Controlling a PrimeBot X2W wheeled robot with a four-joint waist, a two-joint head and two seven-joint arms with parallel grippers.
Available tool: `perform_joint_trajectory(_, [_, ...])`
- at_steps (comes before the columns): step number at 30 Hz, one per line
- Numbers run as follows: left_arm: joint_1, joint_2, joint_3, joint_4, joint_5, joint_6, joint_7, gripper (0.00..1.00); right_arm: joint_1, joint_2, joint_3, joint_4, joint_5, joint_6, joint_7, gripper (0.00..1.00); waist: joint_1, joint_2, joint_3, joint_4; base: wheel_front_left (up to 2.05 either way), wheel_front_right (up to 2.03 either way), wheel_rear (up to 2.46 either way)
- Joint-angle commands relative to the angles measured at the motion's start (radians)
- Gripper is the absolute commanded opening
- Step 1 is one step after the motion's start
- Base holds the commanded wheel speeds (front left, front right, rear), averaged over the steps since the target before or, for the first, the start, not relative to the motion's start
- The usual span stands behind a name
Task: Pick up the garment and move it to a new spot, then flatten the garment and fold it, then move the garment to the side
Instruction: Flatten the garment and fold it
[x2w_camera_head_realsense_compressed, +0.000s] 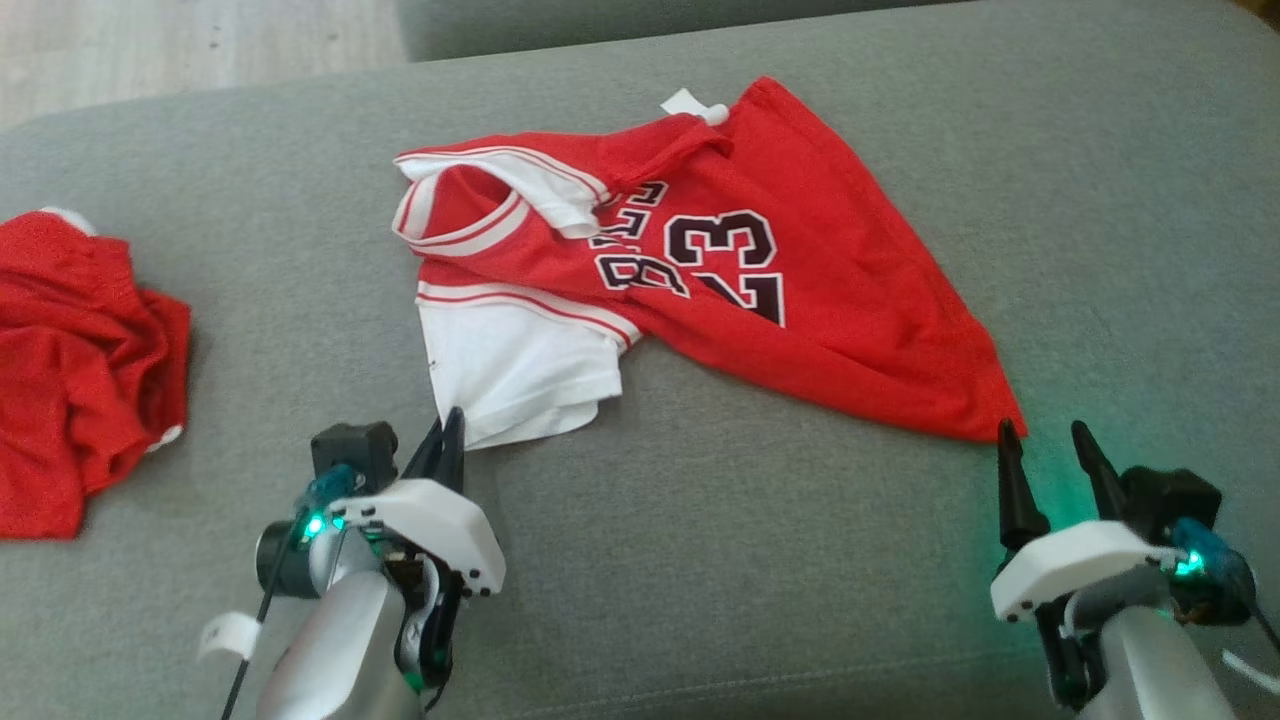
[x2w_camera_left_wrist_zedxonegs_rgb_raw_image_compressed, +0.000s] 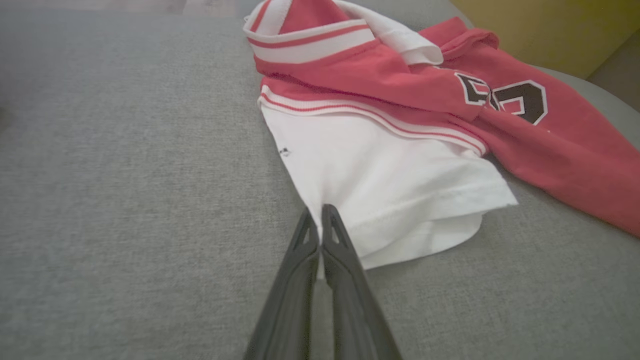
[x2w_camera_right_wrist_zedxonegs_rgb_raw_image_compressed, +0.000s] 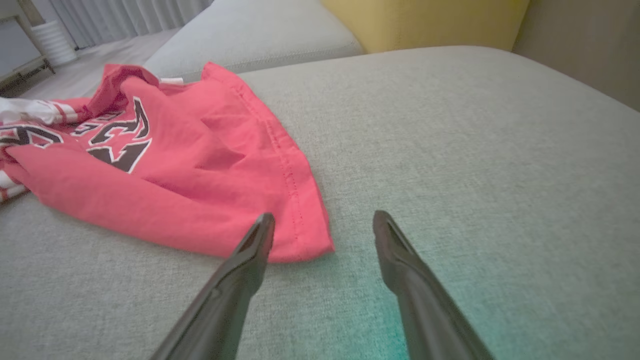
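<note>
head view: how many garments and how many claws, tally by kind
garments: 2 (jersey, red heap)
claws: 2 (left claw, right claw)
total: 4

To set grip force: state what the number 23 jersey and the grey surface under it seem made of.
Jersey: thin, soft knit, probably synthetic, matte; it drapes and creases, with a stitched hem. Grey surface: woven upholstery, matte; coarse weave visible, rounded padded edges.
</note>
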Motion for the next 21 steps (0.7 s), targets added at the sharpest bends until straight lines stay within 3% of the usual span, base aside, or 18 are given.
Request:
perform_joint_trajectory(1, [-0.01,0.017,0.028,-0.04,-0.006,0.009,-0.011,0.0,-0.045,-0.005,0.015,-0.015,-0.015,0.007,0.006,1.0,0.0,0.0,-0.004,0.01,0.0,0.0,0.0])
perform_joint_trajectory(8, [0.056,0.033,0.02,-0.158,-0.009,0.023,-0.001,0.0,-0.093,-0.005,-0.026,0.103,-0.058,0.007,0.054,1.0,0.0,0.0,-0.001,0.044,0.0,0.0,0.0])
perform_joint_trajectory(9, [0.063,0.035,0.019,-0.173,-0.009,0.026,0.002,0.0,-0.1,-0.005,-0.027,0.118,-0.062,0.007,0.059,0.95,0.0,0.0,0.0,0.046,0.0,0.0,0.0])
perform_joint_trajectory(10, [0.069,0.038,0.019,-0.187,-0.009,0.029,0.005,0.0,-0.106,-0.005,-0.026,0.133,-0.063,0.007,0.065,0.85,0.0,0.0,0.001,0.049,0.0,0.0,0.0])
perform_joint_trajectory(11, [0.075,0.04,0.018,-0.2,-0.009,0.031,0.007,0.0,-0.111,-0.005,-0.023,0.146,-0.061,0.007,0.07,0.5,0.0,0.0,0.001,0.051,0.0,0.0,0.0])
perform_joint_trajectory(14, [0.086,0.046,0.018,-0.234,-0.011,0.036,0.01,0.0,-0.125,-0.005,-0.007,0.175,-0.044,0.007,0.071,0.3,0.0,0.0,0.001,0.052,0.0,0.0,0.0])
perform_joint_trajectory(18, [0.095,0.055,0.019,-0.268,-0.013,0.044,0.015,0.0,-0.148,-0.005,0.019,0.199,-0.024,0.007,0.051,0.14,0.0,0.0,0.0,0.046,0.0,0.0,0.0])
perform_joint_trajectory(19, [0.097,0.057,0.02,-0.275,-0.014,0.045,0.014,0.0,-0.155,-0.005,0.026,0.203,-0.018,0.007,0.044,0.02,0.0,0.0,-0.001,0.044,0.0,0.0,0.0])
perform_joint_trajectory(21, [0.099,0.061,0.022,-0.288,-0.015,0.047,0.011,0.0,-0.171,-0.005,0.043,0.208,-0.01,0.007,0.028,0.0,0.0,0.0,-0.002,0.041,0.0,0.0,0.0])
